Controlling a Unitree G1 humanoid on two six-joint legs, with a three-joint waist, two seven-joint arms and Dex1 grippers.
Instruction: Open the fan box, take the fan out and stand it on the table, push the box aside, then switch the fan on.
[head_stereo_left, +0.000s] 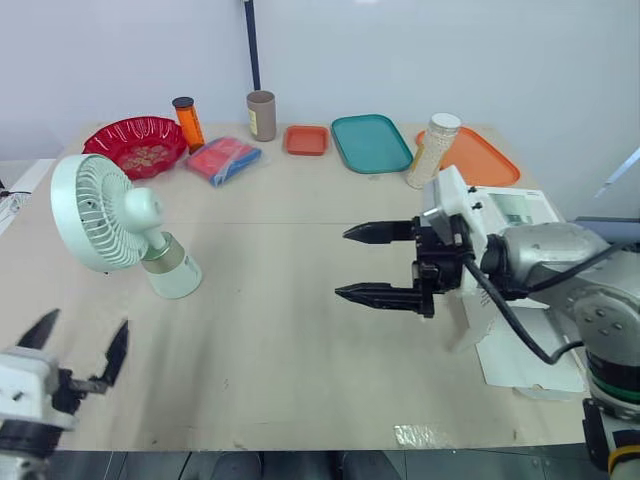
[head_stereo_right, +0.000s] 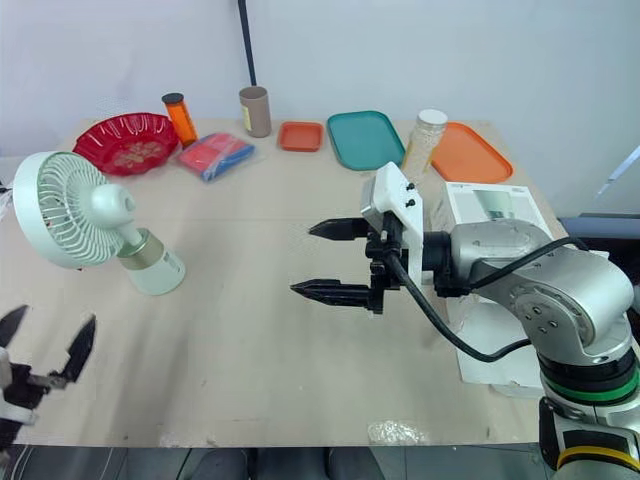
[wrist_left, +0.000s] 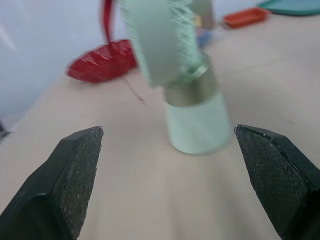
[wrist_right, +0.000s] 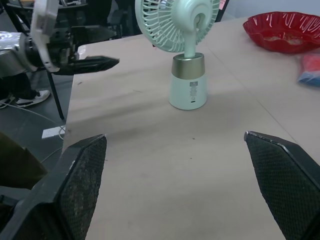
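Fan (head_stereo_left: 130, 220) stands upright on the table (head_stereo_left: 280, 340), out of its box (head_stereo_right: 497, 208), so the unpacking and standing steps look done. The box lies flat far to the fan's right, well apart from it, which suggests the push aside is finished too. Switching on appears to be what is left; whether the blades are turning is hard to tell.

The left gripper (head_stereo_left: 83, 338) hovers near the fan, on the robot's side of it, jaws spread wide and empty. The right gripper (head_stereo_left: 342, 262) hangs to the fan's right, between fan and box, fingers parted and grasping nothing, pointing toward the fan.

The fan is pale mint plastic: a round grille of thin ribs, a smooth domed hub, a curved neck, a dull gold band, and a plain cylindrical base with a small printed label on its back. The box is white card with a printed face. The fingers (wrist_right: 80, 185) are black, tapered, with finely cross-hatched pads. The table is matte tan board.
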